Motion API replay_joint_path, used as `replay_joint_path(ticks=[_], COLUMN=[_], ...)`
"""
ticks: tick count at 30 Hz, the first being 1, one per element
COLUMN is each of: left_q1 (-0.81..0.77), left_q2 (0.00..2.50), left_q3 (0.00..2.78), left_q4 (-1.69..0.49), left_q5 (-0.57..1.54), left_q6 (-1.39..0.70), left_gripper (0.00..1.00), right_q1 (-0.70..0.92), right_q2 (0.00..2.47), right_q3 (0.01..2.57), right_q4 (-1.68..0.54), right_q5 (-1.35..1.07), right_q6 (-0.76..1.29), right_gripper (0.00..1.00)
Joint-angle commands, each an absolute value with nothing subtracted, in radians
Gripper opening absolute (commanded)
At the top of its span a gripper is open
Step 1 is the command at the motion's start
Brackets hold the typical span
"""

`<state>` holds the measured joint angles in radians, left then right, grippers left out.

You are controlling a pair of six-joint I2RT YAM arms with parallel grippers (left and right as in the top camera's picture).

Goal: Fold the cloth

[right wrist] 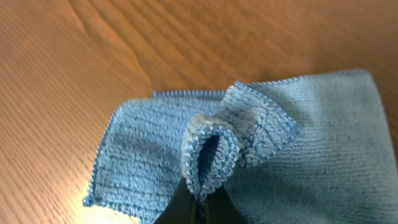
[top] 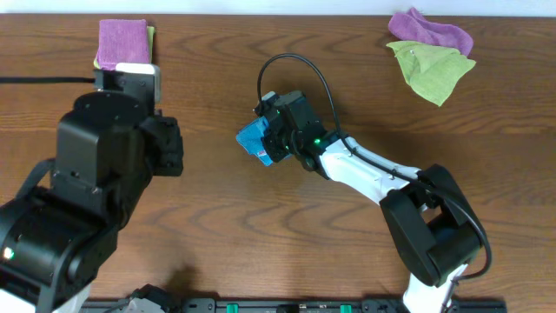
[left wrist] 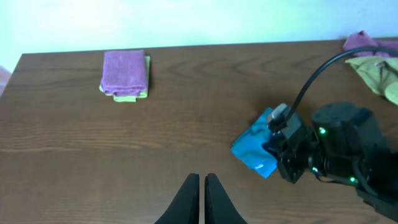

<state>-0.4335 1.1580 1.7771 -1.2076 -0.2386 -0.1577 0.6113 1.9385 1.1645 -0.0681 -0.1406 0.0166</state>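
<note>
Right jaws pinch cloth (right wrist: 329, 149) fold, tips mostly hidden; left jaws pressed together; cloth half-covered overhead.

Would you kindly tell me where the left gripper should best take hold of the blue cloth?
The cloth is bunched, its hem pinched by the right gripper. Take the uncovered corner sticking out toward the left arm, coming low over the table from that side, where nothing blocks it. The left gripper would first have to open its jaws.
</note>
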Motion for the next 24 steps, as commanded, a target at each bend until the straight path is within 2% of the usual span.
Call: replay_joint_path(ticks=[1, 9, 10, 11, 12, 13, 17, 24], left_q1=[-0.43, -0.43, -0.43, -0.43, -0.43, -0.43, -0.43, -0.43], left_q2=[1.157, 1.157, 1.157, 1.157, 1.157, 1.157, 1.157, 1.158], left_q3=[1.768, 1.767, 1.767, 1.766, 1.762, 1.759, 1.74, 1.736], left_q4=[-1.216, -1.22, -1.224, -1.229, -1.23, -1.23, -1.228, -1.227], left_q5=[-0.235, -0.235, -0.235, -0.235, -0.236, -0.236, -0.236, -0.239], left_q6=[-0.158, -0.158, -0.158, -0.158, -0.158, -0.158, -0.158, -0.158], left_gripper=[0.06, 0.06, 0.06, 0.06, 0.06, 0.06, 0.06, 0.06], right_q1=[0.627, 0.642, 0.647, 0.656, 0.666, 0.672, 0.684, 0.664], right_q2=[1.949, 1.977, 1.983, 1.985, 1.985, 1.985, 1.984, 1.892], right_q3=[1.184, 1.184, 1.184, 1.184, 1.184, 1.184, 1.184, 1.204], right_q4=[-0.042, 0.013, 0.016, 0.021, 0.036, 0.042, 0.042, 0.04], right_q5=[-0.157, -0.166, -0.171, -0.224, -0.299, -0.339, -0.456, -0.416], right_q6=[0.002, 0.027, 0.052, 0.067, 0.066, 0.067, 0.085, 0.064], right_gripper=[0.01, 0.01, 0.16, 0.46, 0.64, 0.74, 0.79, 0.82])
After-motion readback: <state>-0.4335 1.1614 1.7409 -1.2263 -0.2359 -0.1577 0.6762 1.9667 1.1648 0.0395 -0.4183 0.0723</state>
